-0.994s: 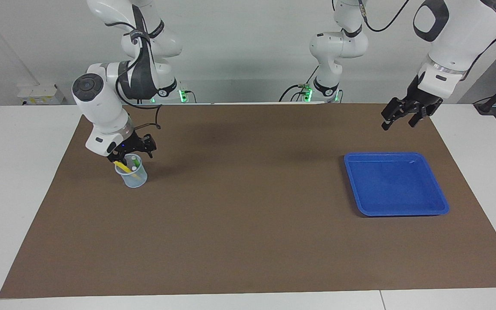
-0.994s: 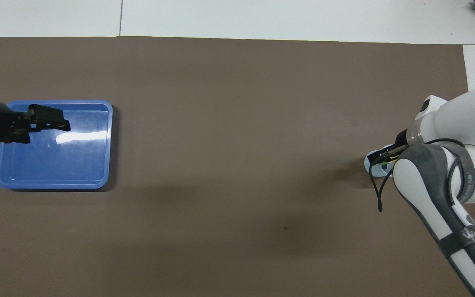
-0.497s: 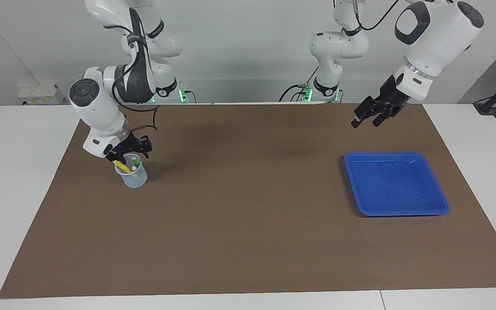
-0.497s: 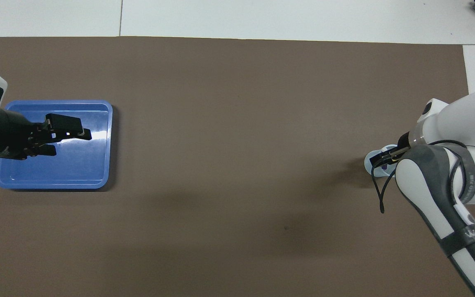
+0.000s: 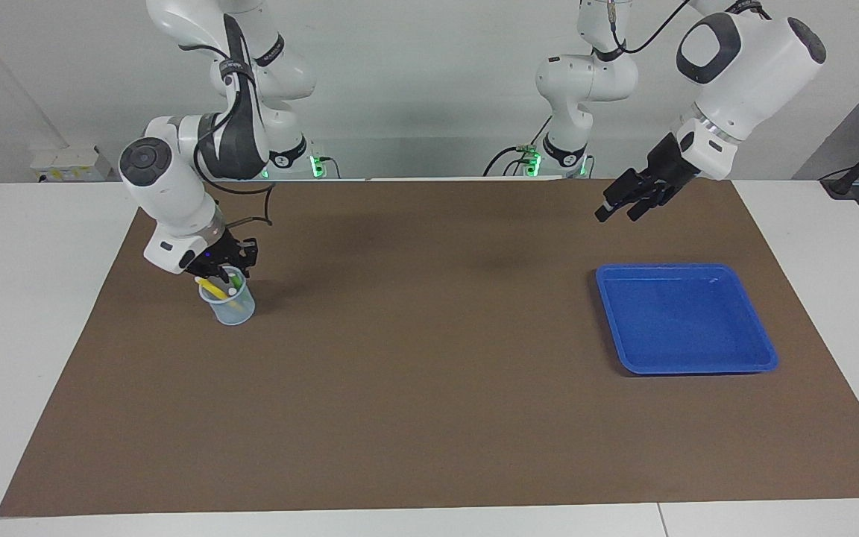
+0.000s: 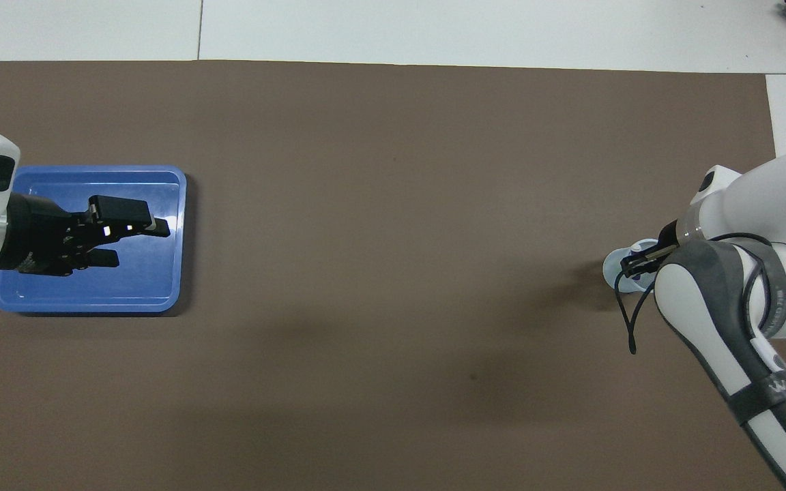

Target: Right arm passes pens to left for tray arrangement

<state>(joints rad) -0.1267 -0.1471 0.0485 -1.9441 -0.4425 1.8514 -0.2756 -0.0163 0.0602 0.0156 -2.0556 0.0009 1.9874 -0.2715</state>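
Brown mat covers a white table. Facing view: the right gripper dips into a pale cup of pens; its grasp is unclear. Left gripper hangs spread, raised beside the blue tray. Overhead view: the left gripper overlaps the tray, and the right arm hides the pens.

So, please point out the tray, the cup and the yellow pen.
tray (image 5: 687,321), facing view, its bare floor.
cup (image 5: 234,309), facing view, its clear wall.
yellow pen (image 5: 208,284), facing view, its shaft above the rim.
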